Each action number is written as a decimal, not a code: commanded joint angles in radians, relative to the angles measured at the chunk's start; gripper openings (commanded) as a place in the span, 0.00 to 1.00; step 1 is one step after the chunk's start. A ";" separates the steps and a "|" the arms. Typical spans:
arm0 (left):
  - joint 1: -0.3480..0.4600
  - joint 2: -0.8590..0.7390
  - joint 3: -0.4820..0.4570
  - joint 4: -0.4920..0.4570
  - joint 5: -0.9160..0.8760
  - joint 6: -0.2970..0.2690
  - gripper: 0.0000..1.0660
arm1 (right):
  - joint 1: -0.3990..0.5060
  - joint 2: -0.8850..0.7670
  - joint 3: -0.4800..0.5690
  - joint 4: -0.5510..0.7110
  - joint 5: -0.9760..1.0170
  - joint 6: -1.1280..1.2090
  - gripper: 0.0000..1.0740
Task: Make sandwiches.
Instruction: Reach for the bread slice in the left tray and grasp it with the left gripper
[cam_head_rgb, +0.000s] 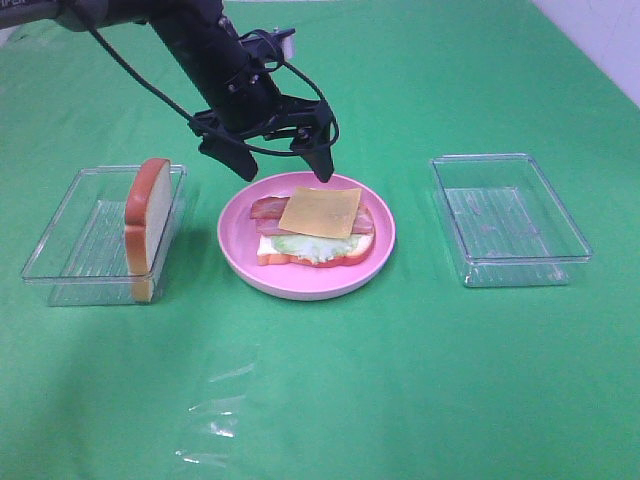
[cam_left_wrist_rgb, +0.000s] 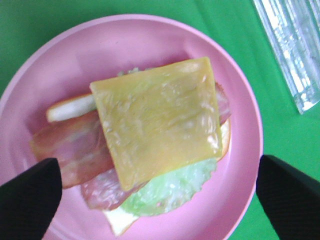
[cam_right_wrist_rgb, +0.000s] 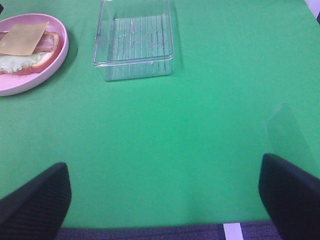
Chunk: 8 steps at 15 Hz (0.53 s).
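Pink plate (cam_head_rgb: 238, 245), landmark, on green counter (cam_head_rgb: 400, 380). On it: open sandwich (cam_head_rgb: 316, 232) of bread, lettuce, bacon, with cheese square (cam_head_rgb: 320, 212) on top. Above plate: left gripper (cam_head_rgb: 272, 160), fingers (cam_left_wrist_rgb: 30, 200) spread wide, empty. Left of plate: clear tray (cam_head_rgb: 60, 255) holding upright bread slice (cam_head_rgb: 147, 228). Right of plate: second clear tray (cam_head_rgb: 508, 217). Right gripper (cam_right_wrist_rgb: 165, 200): fingers apart, empty. No readable writing.

The high exterior camera looks down across the green cloth-covered desk (cam_head_rgb: 400, 380). The left wrist camera looks closely down onto the round pink plate (cam_left_wrist_rgb: 150, 35); the right wrist camera, low and farther off, shares that plate (cam_right_wrist_rgb: 30, 82).
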 joint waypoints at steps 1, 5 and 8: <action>-0.036 -0.013 -0.115 0.197 0.166 -0.093 0.96 | -0.001 -0.026 0.002 0.004 -0.006 -0.009 0.91; -0.048 -0.096 -0.176 0.282 0.211 -0.149 0.96 | -0.001 -0.026 0.002 0.004 -0.006 -0.009 0.91; -0.046 -0.229 -0.043 0.382 0.211 -0.206 0.96 | -0.001 -0.026 0.002 0.004 -0.006 -0.009 0.91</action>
